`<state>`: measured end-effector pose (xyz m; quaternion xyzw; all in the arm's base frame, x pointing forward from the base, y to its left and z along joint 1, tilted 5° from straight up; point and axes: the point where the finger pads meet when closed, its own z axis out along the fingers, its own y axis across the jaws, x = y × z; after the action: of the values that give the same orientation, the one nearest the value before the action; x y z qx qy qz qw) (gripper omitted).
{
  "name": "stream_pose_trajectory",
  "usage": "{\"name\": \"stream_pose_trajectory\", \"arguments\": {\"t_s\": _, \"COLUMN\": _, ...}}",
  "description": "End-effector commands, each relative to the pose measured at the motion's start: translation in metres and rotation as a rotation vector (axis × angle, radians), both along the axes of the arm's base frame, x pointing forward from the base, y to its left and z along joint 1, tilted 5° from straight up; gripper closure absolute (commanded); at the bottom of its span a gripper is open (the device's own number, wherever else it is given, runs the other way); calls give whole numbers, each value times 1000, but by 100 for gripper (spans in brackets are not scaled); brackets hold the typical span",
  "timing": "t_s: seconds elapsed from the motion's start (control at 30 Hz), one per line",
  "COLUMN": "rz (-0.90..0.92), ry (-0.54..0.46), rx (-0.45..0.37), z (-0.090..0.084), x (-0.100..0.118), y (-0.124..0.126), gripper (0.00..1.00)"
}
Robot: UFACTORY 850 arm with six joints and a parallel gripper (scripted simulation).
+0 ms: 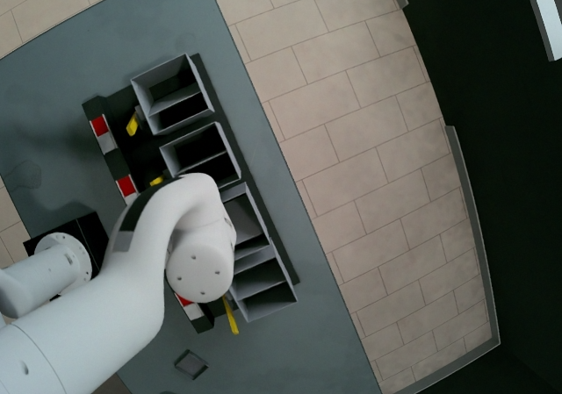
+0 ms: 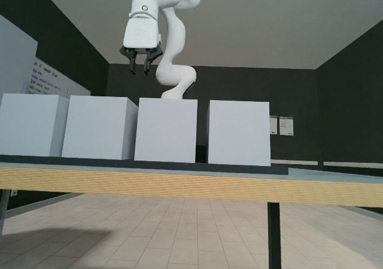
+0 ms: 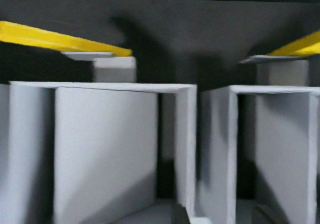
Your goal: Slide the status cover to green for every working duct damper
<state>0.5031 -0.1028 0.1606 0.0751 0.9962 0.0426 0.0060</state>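
Four grey open-topped dampers stand in a row on a dark base plate (image 1: pixel 136 149): the first (image 1: pixel 172 92), second (image 1: pixel 199 154), third (image 1: pixel 245 219) and fourth (image 1: pixel 262 285). Yellow levers show by the first (image 1: pixel 132 124), second (image 1: pixel 156 181) and fourth (image 1: pixel 230 315). Red-and-white sliders (image 1: pixel 102 132), (image 1: pixel 126 185), (image 1: pixel 190 305) show red; the arm hides the third. My gripper (image 2: pixel 139 65) hangs well above the boxes, part open and empty. The wrist view looks down on two dampers (image 3: pixel 105 149), (image 3: pixel 265 149) and two yellow levers (image 3: pixel 65 40), (image 3: pixel 300 46).
The arm's black base mount (image 1: pixel 68 239) sits beside the slider row. A small grey square (image 1: pixel 190 363) lies on the table near the front. The table edge (image 2: pixel 185 184) runs past the dampers' far side.
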Motion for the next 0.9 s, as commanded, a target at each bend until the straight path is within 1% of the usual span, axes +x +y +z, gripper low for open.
{"name": "stream_pose_trajectory", "arguments": {"t_s": 0.0, "rz": -1, "ry": 0, "rx": -5, "z": 4, "x": 8, "y": 41, "gripper": 61}}
{"name": "stream_pose_trajectory", "arguments": {"t_s": 0.27, "rz": -1, "ry": 1, "rx": -3, "z": 10, "x": 10, "y": 104, "gripper": 61}}
{"name": "stream_pose_trajectory", "arguments": {"t_s": 0.87, "rz": -1, "ry": 1, "rx": -3, "z": 10, "x": 10, "y": 104, "gripper": 61}}
